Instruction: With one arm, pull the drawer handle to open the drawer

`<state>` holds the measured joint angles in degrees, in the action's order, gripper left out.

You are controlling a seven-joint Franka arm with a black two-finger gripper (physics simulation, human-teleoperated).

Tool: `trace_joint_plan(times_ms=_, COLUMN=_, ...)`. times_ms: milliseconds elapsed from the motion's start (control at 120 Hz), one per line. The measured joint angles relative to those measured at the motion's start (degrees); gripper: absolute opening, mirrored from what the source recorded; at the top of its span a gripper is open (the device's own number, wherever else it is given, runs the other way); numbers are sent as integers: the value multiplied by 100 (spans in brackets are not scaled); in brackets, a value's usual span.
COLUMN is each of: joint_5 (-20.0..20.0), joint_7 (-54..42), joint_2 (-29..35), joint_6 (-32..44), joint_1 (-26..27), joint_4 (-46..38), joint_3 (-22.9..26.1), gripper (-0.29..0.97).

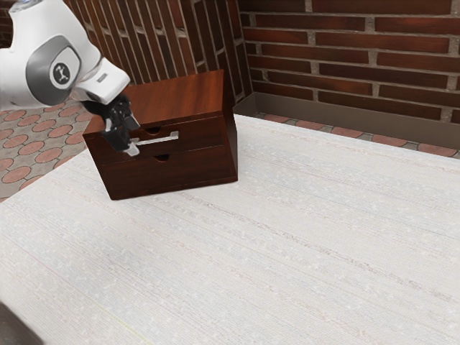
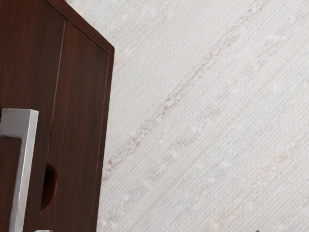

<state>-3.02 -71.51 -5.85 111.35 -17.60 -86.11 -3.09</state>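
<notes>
Exterior view: black tool [image 1: 127,142] apparently at silver drawer handle [image 1: 159,139] end.

This looks like a room inside a house, but what kind of room is hard to say. The far wall [image 1: 345,50] is red brick. A wall of upright bricks stands beside it. The floor [image 1: 32,144] on the exterior view's left has round red tiles. A big pale table [image 1: 302,244] holds a small wooden drawer box [image 1: 187,97].

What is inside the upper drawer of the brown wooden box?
The upper drawer shows only its wooden front and silver handle. Its inside is covered by that front.
</notes>
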Motion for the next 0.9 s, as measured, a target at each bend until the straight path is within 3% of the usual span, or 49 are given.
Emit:
trace_joint_plan(times_ms=167, joint_5=35, joint_7=-617, joint_2=-121, joint_6=438, joint_1=-24, joint_4=-44, joint_3=1, gripper=45)
trace_joint_plan(times_ms=383, joint_5=650, joint_7=-775, joint_2=-157, joint_6=717, joint_1=-14, joint_4=-103, joint_3=78, gripper=41)
trace_joint_plan(times_ms=900, joint_5=771, joint_7=72, joint_2=-598, joint_6=861, joint_1=-44, joint_4=151, joint_3=72, gripper=35)
